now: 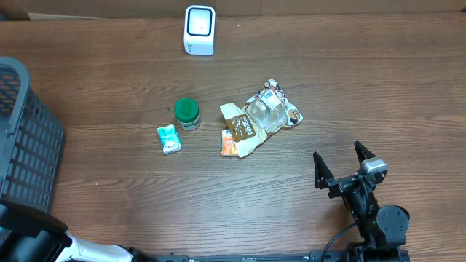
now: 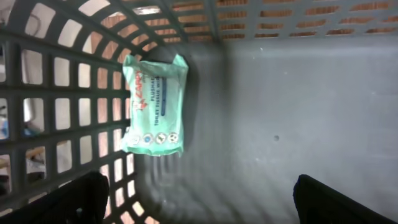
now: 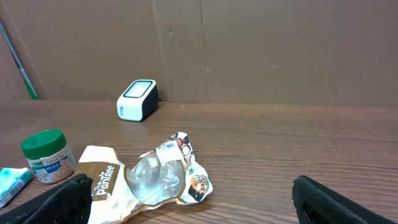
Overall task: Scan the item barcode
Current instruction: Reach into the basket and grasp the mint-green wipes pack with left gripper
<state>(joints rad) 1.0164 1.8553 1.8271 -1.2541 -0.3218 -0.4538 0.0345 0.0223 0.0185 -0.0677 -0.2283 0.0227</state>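
The white barcode scanner (image 1: 199, 29) (image 3: 137, 99) stands at the table's far edge. Mid-table lie a green-lidded jar (image 1: 187, 113) (image 3: 45, 155), a small teal pack (image 1: 169, 138) and a brown Pantree bag (image 1: 242, 132) (image 3: 99, 183) with a clear window. My right gripper (image 1: 348, 169) (image 3: 199, 208) is open and empty, near and to the right of the packets. Over the inside of the grey basket (image 2: 298, 112), my left gripper (image 2: 199, 205) is open and empty. A teal wipes pack (image 2: 154, 104) lies against the basket's lattice wall.
The dark grey basket (image 1: 22, 138) takes up the table's left edge. A small orange sachet (image 1: 229, 143) lies beside the Pantree bag. A cardboard wall (image 3: 249, 50) rises behind the scanner. Bare wood lies between my right gripper and the packets.
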